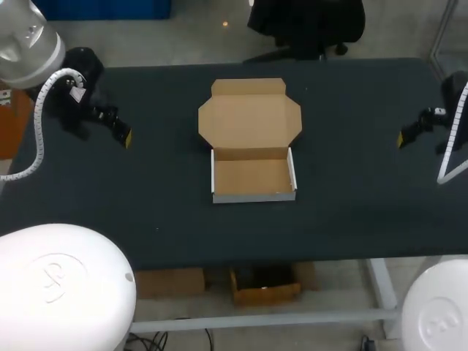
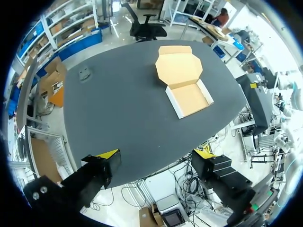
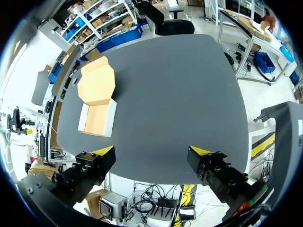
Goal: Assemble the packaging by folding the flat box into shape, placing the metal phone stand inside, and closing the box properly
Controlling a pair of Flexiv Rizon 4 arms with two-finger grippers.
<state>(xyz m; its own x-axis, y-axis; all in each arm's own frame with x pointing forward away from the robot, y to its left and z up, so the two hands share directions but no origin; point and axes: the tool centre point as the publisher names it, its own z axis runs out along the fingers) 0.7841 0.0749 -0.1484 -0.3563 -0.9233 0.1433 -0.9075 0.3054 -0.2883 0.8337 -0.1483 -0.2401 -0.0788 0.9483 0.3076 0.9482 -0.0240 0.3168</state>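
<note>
A cardboard box (image 1: 253, 175) stands folded into a shallow tray with white outer walls in the middle of the dark table; its lid flap (image 1: 249, 117) lies open and flat behind it. The tray looks empty, and the metal phone stand shows at the table's far left corner in the left wrist view. My left gripper (image 1: 126, 137) hangs open over the table's left side, well clear of the box. My right gripper (image 1: 403, 138) is open at the far right. In the left wrist view the box (image 2: 190, 98) lies far ahead of the open gripper (image 2: 158, 158). The right wrist view has the box (image 3: 98, 118) ahead of and to one side of its open gripper (image 3: 151, 153).
The dark table (image 1: 146, 212) carries the box and the metal phone stand. The small grey stand (image 2: 84, 73) shows on the table surface in the left wrist view, far from the box.
</note>
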